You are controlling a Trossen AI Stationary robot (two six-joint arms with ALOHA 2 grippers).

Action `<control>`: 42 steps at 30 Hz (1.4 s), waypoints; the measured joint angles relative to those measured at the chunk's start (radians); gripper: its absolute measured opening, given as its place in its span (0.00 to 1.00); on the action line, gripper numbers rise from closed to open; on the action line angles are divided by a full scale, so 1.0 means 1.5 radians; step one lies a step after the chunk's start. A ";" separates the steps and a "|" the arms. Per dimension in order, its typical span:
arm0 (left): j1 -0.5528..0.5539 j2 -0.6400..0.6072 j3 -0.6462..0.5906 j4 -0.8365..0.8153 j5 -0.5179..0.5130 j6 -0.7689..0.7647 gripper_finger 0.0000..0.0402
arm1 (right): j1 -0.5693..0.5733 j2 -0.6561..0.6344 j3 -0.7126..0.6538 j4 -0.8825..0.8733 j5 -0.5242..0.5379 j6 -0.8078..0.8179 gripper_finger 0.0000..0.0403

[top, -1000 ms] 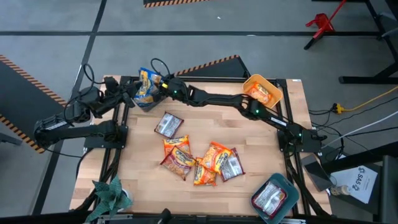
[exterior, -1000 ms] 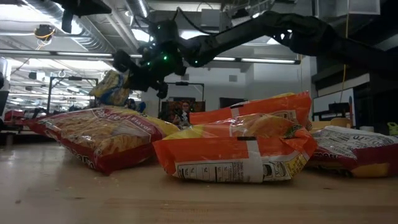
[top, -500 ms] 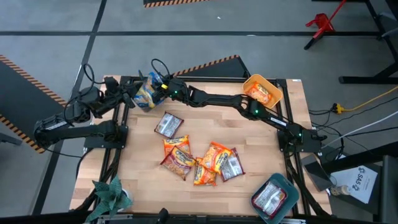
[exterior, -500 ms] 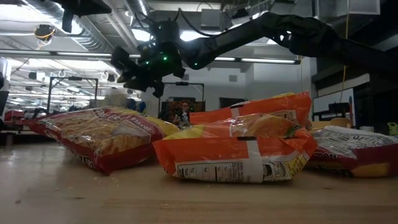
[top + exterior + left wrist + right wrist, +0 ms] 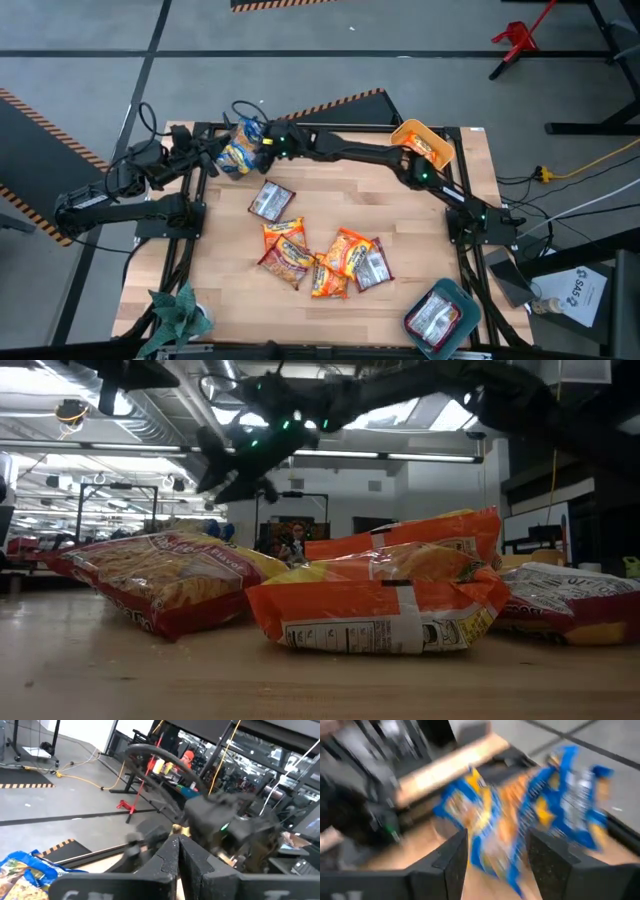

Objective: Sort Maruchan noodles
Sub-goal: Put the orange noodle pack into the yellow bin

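My right gripper (image 5: 262,141) hangs open over the table's far left corner, high in the low view (image 5: 232,458). Blue-and-yellow Maruchan noodle packets (image 5: 238,150) lie heaped just beyond its spread fingers (image 5: 451,855), blurred in the right wrist view (image 5: 520,820). My left gripper (image 5: 178,854) waits shut beside that heap at the table's left, with a blue packet (image 5: 22,872) below it. Several orange and silver packets (image 5: 322,255) lie flat in a loose pile at mid-table.
A yellow bin (image 5: 424,146) holding an orange packet stands at the far right. A teal bin (image 5: 440,318) with a silver packet stands at the near right corner. A lone silver packet (image 5: 270,201) lies between the heap and the pile. Bare wood (image 5: 400,215) shows right of centre.
My right gripper has opened and let go of a blue-and-yellow packet, which has dropped onto the heap at the far left corner. The gripper has moved a little sideways above it.
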 joint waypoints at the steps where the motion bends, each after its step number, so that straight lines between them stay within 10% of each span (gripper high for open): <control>1: 0.000 0.000 0.000 -0.003 0.000 0.003 0.00 | 0.000 -0.010 0.001 -0.035 0.010 -0.018 0.44; 14: 0.000 0.002 0.000 -0.087 -0.014 -0.029 0.00 | 0.014 0.029 -0.002 -0.129 0.021 -0.064 0.02; 29: 0.000 0.001 0.000 -0.097 -0.018 -0.031 0.00 | -0.008 0.051 0.000 0.179 0.043 -0.066 0.03; 42: 0.000 0.091 0.000 -0.209 0.103 0.035 0.00 | -0.035 0.003 -0.001 0.005 -0.061 -0.069 0.03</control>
